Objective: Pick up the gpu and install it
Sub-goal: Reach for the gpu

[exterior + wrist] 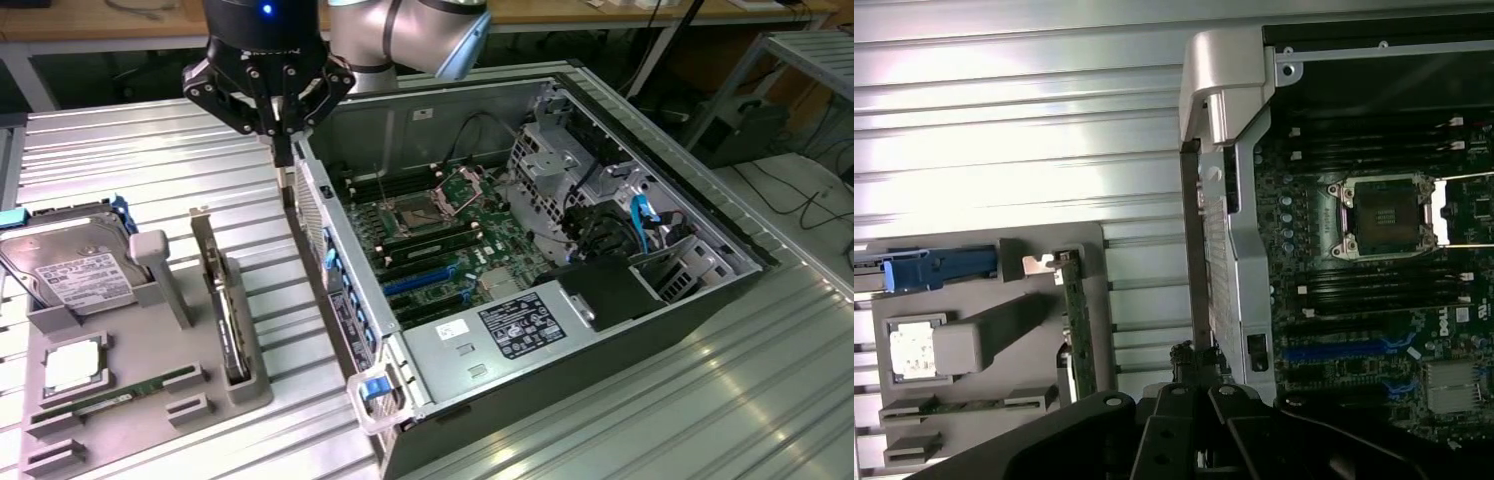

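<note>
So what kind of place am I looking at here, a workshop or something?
Probably a robotics lab or test bench for computer assembly: a robot arm hangs over an open computer case lying on a ribbed metal table, with a grey fixture tray holding a hard drive beside it.

dark gpu point(222, 300), on edge, in grey holder point(140, 405)

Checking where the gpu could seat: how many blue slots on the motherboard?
1 blue slot on the motherboard, between the CPU socket and the labelled box. Others may be hidden.
</note>
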